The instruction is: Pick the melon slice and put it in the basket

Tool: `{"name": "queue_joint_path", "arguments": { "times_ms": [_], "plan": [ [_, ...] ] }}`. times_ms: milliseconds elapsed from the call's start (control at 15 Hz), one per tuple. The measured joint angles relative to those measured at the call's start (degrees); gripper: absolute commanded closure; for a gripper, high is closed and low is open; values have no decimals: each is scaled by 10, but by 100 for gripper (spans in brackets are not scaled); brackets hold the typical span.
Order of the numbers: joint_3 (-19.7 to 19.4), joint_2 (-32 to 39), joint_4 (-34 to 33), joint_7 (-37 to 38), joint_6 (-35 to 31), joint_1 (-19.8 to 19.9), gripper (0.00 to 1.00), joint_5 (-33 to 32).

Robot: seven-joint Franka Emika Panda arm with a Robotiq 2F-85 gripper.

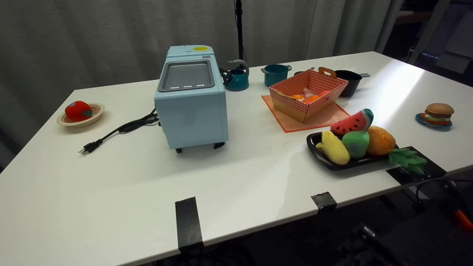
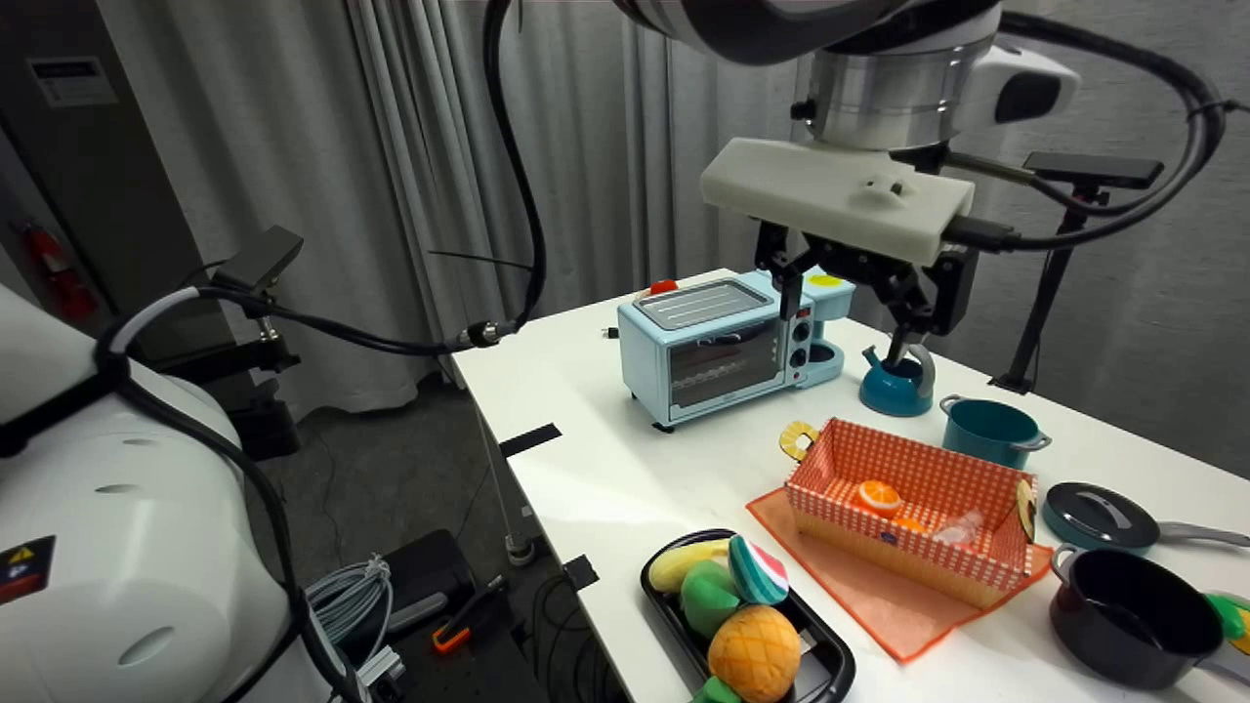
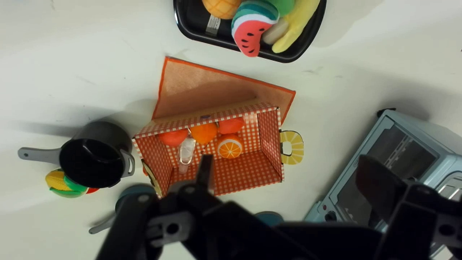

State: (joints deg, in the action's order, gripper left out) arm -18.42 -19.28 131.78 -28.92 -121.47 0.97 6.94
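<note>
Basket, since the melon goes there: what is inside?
The basket holds a cut orange, an orange fruit, two reddish pieces and a clear item; anything beneath them is covered.

White table (image 1: 111, 192) (tray (image 1: 356, 162), oven (image 1: 190, 120) atop)

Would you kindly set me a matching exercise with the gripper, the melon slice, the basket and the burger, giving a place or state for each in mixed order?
Things
1. gripper
2. melon slice
3. basket
4. burger

Places or states
A. on a blue plate
B. open, holding nothing
C. in the black tray
D. on the orange cloth

Pairs: 1-B; 2-C; 3-D; 4-A
</note>
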Motion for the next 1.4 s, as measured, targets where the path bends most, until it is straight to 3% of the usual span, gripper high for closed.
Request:
{"name": "queue_joint_path", "arguments": {
  "times_ms": [800,1400],
  "plan": [
    [7,99,68,-2,-5,5,0,10],
    [50,165,145,-8,-95,9,0,10]
  ]
}}
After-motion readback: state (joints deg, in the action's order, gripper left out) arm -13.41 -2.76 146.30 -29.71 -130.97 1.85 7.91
